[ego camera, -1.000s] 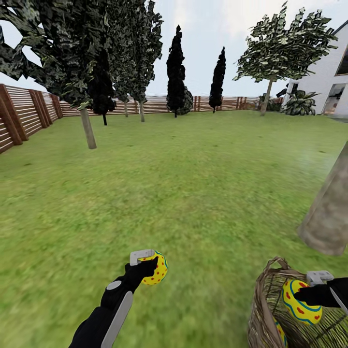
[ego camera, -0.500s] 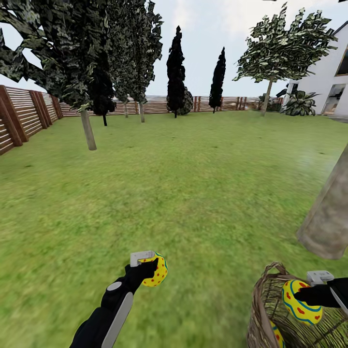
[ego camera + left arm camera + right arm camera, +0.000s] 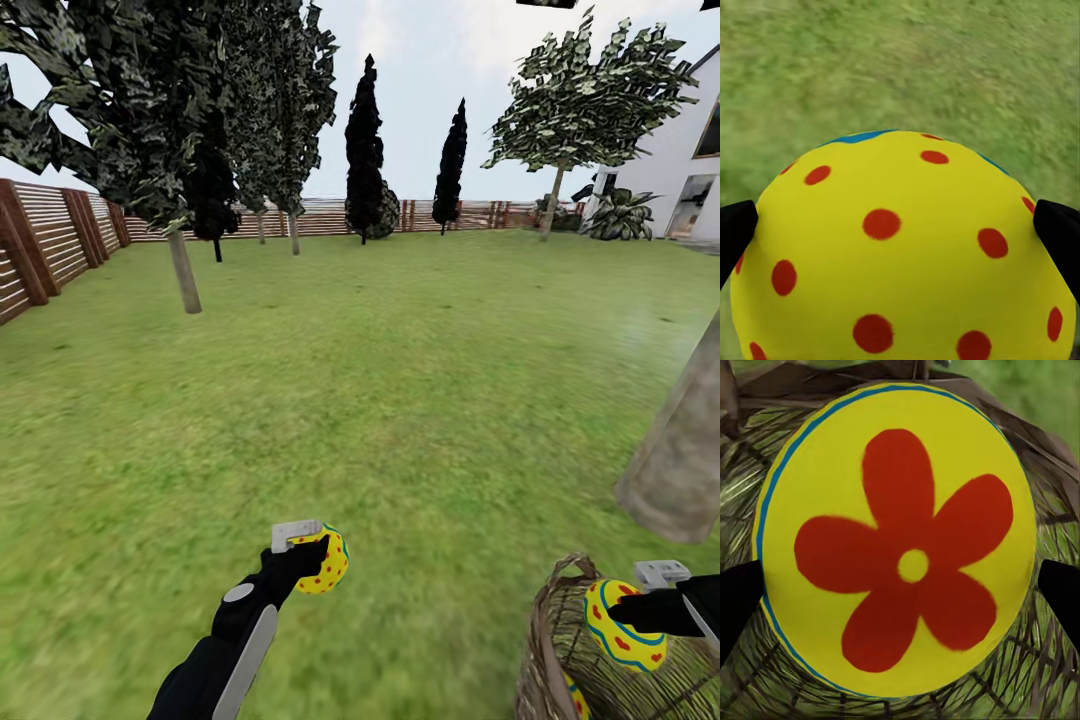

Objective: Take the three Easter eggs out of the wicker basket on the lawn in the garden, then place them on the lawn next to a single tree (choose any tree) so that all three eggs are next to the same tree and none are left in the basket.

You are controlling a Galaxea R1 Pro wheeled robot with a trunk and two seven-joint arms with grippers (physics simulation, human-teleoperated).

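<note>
Green lawn [image 3: 400, 380] is spread toward the tree [image 3: 680, 450]. 1 dotted egg [image 3: 325, 560] is pinched by the left gripper [image 3: 312, 555]; another egg [image 3: 620, 622] is clamped by the right gripper [image 3: 640, 610] above the wicker basket [image 3: 550, 650], where a 3rd egg [image 3: 574, 692] is kept.

Green grass [image 3: 400, 380] is spread wide across the yard. A brown wooden fence [image 3: 50, 235] is seen along the left side and the far end. Tall dark trees [image 3: 364, 140] are lined up near the far fence. A white house [image 3: 690, 150] is seen at the right. A pale sky [image 3: 420, 60] is seen above.
</note>
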